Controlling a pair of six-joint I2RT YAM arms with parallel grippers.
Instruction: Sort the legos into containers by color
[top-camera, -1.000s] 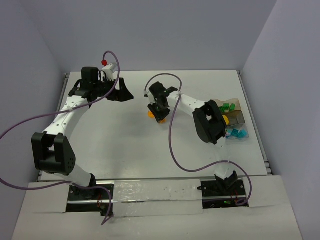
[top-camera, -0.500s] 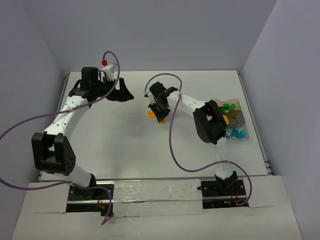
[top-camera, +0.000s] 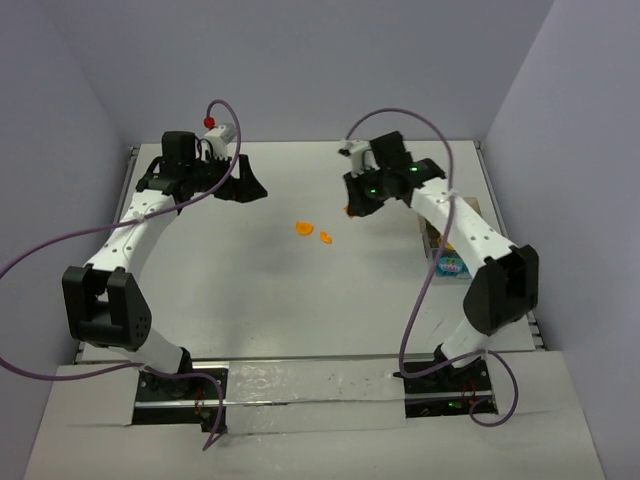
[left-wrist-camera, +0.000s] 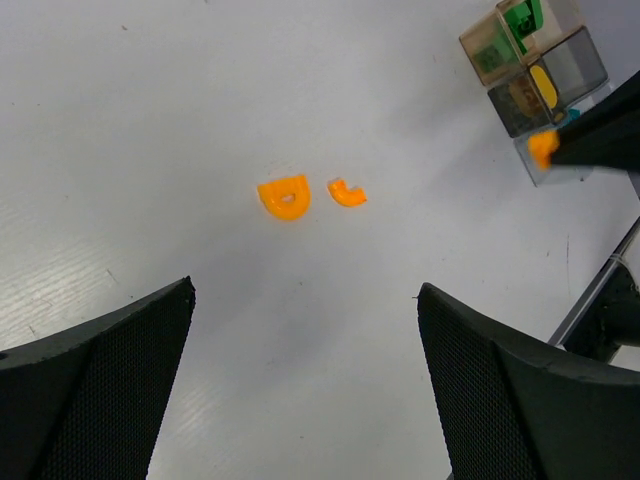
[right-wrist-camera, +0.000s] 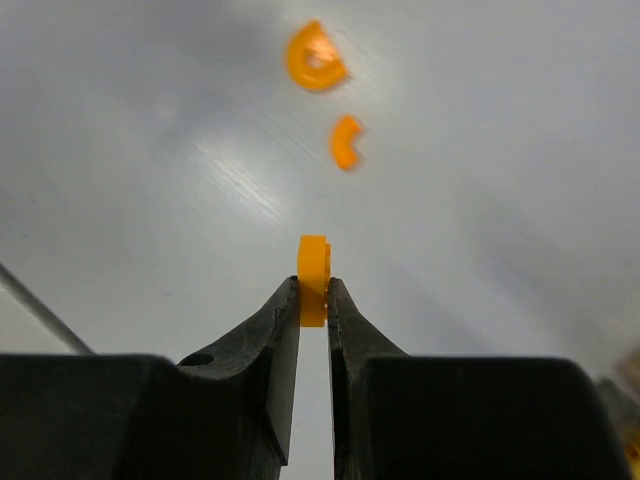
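The white desk (top-camera: 250, 290) carries the same scene as a second ago, but the right arm (top-camera: 470, 230) has risen from mid-desk and swung back toward its own side. The left arm (top-camera: 135, 235) has not shifted, stretched to the far left. The containers (left-wrist-camera: 483, 57) sit at the right edge, green bricks in the tan one and a yellow-orange piece in the clear one beside it. The left claw (left-wrist-camera: 305, 295) hangs spread wide and empty. The right claw (right-wrist-camera: 313, 290) is now clamped on an orange brick (right-wrist-camera: 313, 262), lifted clear of the desk and, in the top view, short of the containers. A D-shaped orange piece (left-wrist-camera: 285, 196) and a small orange arc (left-wrist-camera: 347, 192) lie side by side mid-desk. So one orange lego looks to be on its way, with two left to fetch.
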